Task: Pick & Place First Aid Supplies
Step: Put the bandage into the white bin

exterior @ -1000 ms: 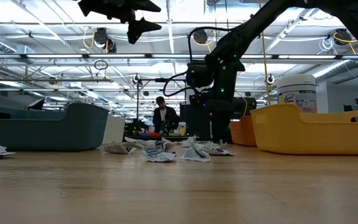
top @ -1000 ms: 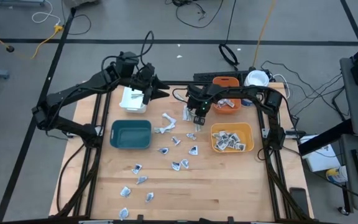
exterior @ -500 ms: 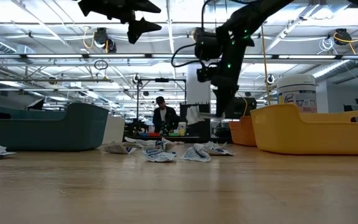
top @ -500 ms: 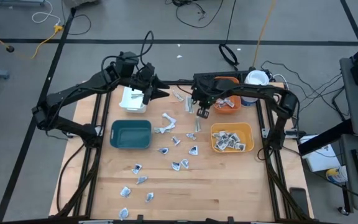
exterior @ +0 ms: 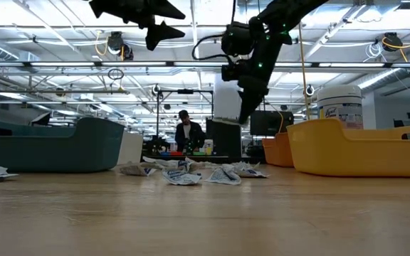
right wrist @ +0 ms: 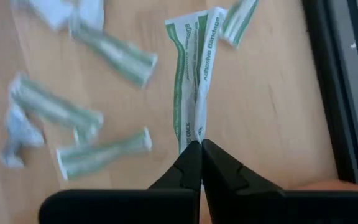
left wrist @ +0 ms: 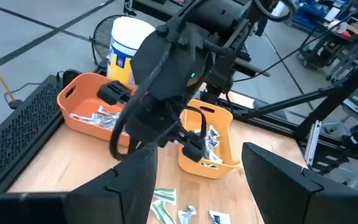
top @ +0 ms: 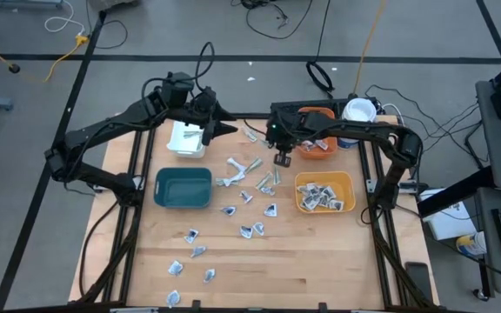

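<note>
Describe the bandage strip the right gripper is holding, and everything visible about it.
The bandage strip is a narrow white paper wrapper with green edging and green print reading "Adhesive Bandage". It looks like two strips pressed side by side, slightly creased. The right gripper has its jaws shut on one end, so the strip hangs free above the wooden table, touching nothing else. Similar green-and-white strips lie loose on the table below.

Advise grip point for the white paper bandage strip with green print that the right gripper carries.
Its short end, coming in along its length. The white paper bandage strip is thin, flat and limp, so the right gripper, shut on that end, lets it hang straight. Two strips seem pinched together there. The left gripper waits open near the white bin.
</note>
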Controlling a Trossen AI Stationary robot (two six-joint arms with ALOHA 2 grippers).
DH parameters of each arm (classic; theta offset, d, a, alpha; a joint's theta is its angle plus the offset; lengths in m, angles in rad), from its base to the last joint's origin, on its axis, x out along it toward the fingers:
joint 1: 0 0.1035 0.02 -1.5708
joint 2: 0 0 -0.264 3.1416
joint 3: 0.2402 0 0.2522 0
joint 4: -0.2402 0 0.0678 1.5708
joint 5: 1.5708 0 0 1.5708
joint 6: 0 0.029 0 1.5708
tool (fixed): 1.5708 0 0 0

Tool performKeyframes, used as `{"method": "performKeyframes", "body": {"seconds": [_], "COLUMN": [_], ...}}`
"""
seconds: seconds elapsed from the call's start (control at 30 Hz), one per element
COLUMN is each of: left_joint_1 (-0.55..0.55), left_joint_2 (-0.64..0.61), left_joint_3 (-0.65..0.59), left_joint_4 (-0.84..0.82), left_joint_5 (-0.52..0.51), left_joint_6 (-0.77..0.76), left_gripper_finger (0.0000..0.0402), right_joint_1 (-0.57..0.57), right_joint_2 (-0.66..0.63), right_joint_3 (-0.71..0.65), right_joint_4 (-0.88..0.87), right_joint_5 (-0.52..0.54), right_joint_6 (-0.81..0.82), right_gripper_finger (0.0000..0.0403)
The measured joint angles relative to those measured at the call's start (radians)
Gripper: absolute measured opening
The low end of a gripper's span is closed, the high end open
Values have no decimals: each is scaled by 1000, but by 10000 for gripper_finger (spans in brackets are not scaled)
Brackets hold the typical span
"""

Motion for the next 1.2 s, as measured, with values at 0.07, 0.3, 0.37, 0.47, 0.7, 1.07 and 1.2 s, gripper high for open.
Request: {"method": "performKeyframes", "body": {"seconds": [0.07, 0.3, 0.37, 0.47, 0.7, 1.07, 1.2], "left_joint_1": [0, 0, 0, -2, -26, -66, -80], "left_joint_2": [0, 0, 0, 0, 1, 1, 1], "left_joint_3": [0, 0, 0, 0, 0, 0, 0], "left_joint_4": [0, 5, 7, 27, 84, 100, 101], "left_joint_5": [-18, -60, -60, -60, -111, -170, -171], "left_joint_6": [1, 59, 77, 98, 114, 94, 92], "left_gripper_finger": [239, 239, 239, 239, 239, 233, 190], "right_joint_1": [-3, 0, 0, 2, 19, 66, 65], "right_joint_2": [-27, -141, -172, -206, -228, -225, -225], "right_joint_3": [-2, -3, 1, 1, -1, 0, 0], "right_joint_4": [34, 242, 314, 385, 482, 531, 533], "right_joint_5": [-36, -131, -166, -188, -266, -263, -263], "right_joint_6": [27, 75, 86, 115, 162, 172, 172], "right_gripper_finger": [0, 0, 0, 0, 0, 0, 0]}}
